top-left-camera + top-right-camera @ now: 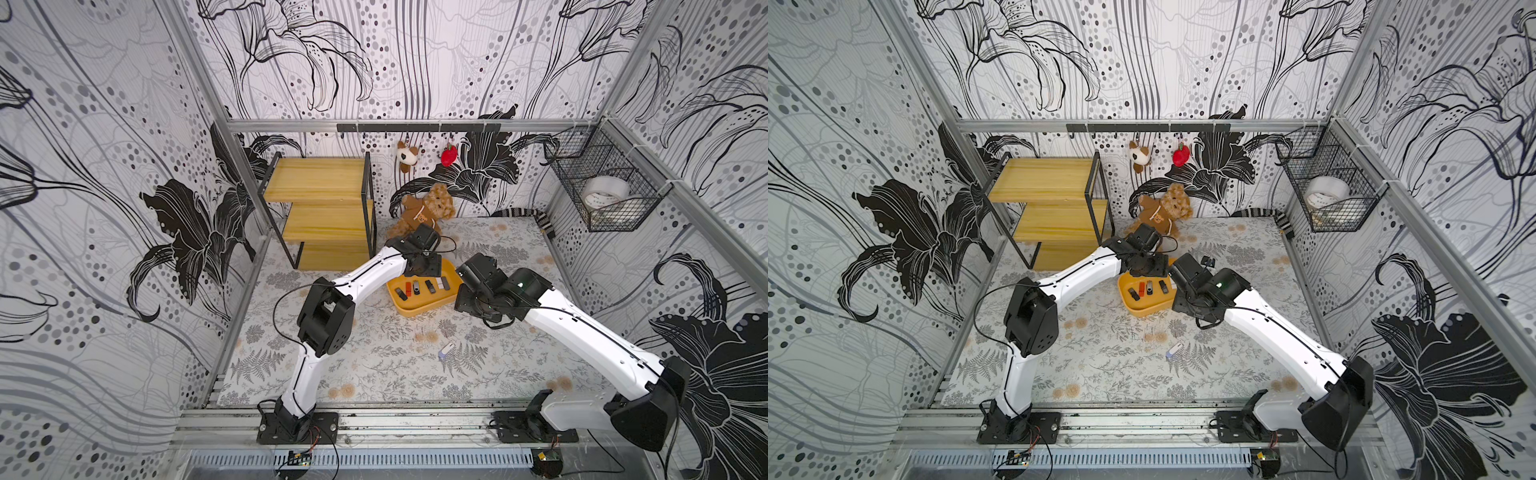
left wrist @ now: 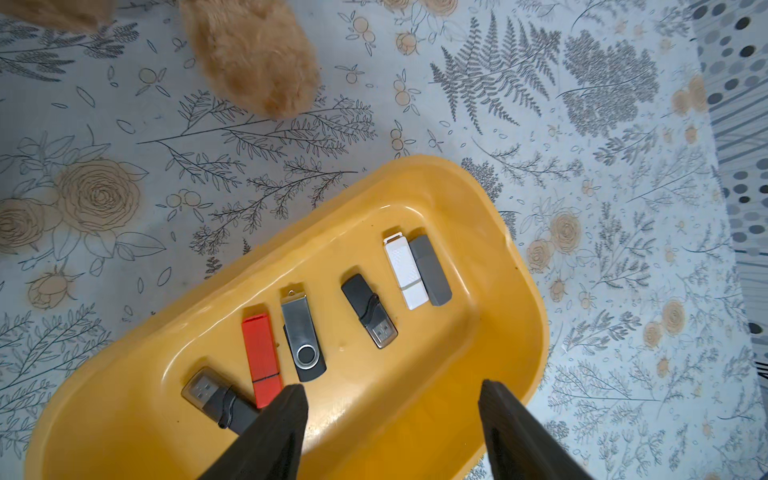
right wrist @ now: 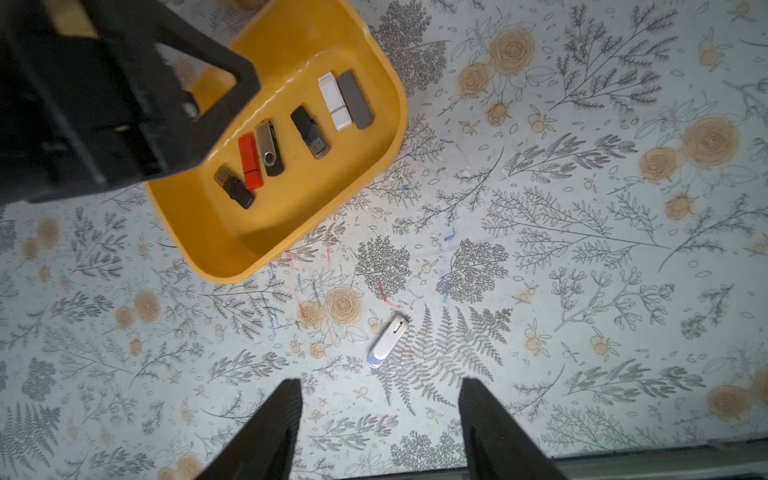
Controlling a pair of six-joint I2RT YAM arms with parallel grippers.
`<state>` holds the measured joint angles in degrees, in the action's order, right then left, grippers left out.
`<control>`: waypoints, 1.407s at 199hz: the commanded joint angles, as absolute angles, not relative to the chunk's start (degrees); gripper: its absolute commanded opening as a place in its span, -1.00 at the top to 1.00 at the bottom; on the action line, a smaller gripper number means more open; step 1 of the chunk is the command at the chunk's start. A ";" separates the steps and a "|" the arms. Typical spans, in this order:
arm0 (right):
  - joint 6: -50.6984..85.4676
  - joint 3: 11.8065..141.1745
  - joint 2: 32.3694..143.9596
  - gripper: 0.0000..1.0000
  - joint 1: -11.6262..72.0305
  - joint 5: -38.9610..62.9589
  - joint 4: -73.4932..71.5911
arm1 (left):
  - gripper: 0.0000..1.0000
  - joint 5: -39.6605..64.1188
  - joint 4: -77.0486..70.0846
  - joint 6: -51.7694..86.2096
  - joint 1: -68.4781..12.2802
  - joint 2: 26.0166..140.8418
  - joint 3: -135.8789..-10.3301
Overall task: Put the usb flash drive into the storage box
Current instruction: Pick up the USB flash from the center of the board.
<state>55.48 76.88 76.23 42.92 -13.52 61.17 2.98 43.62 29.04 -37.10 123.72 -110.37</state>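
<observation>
The usb flash drive (image 3: 388, 341) is lying loose on the tabletop (image 1: 374, 365), well apart from the storage box (image 3: 216, 249) and on the side nearer the arm bases; it is showing as a slim white stick with a bluish translucent tip at one end and a small metal clip at the other, resting slantwise on a printed fern. In both top views it is appearing as a small pale sliver (image 1: 445, 349) (image 1: 1174, 349). The right claw (image 3: 380, 386) is hovering above the bare tabletop just beside it, fingers standing apart and gripping nothing. The left claw (image 2: 392, 390) is hanging over the storage box (image 2: 519, 270), its fingers likewise spread wide and empty. Inside the yellow-orange tub six other drives are lying in a row: a black uncapped one (image 2: 220, 401), a red one (image 2: 262, 359), a silver swivel one (image 2: 302, 336), another black one (image 2: 369, 309), and a white one (image 2: 405, 270) touching a grey one (image 2: 430, 270). The tabletop is wearing a pale covering printed with grey ferns, twigs and tan roses. Black-and-white lily wallpaper (image 1: 104, 166) is lining the enclosure; a wooden shelf rack (image 1: 320, 199), a teddy bear (image 1: 428, 208) and a wire basket (image 1: 602, 183) holding a tape roll (image 1: 604, 191) are sitting towards the back.
</observation>
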 commanded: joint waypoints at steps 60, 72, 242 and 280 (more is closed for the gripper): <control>60.07 86.94 85.18 -0.34 54.33 -17.54 69.16 | -0.63 1.66 40.43 29.90 -33.84 111.57 -102.34; 62.05 84.22 84.23 -0.34 57.54 -16.62 67.98 | -0.65 2.15 36.92 30.74 -33.79 106.77 -95.60; 65.67 63.43 86.44 -0.43 61.42 -9.09 54.30 | -0.76 1.23 36.27 33.22 -33.80 87.12 -74.57; 63.04 59.42 85.97 -0.43 57.21 -7.23 49.16 | -0.78 1.24 35.96 34.27 -33.79 85.08 -71.08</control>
<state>66.30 61.80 86.91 59.59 -8.64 52.45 1.19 37.23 33.10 -33.69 87.11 -73.30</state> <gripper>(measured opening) 0.716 0.886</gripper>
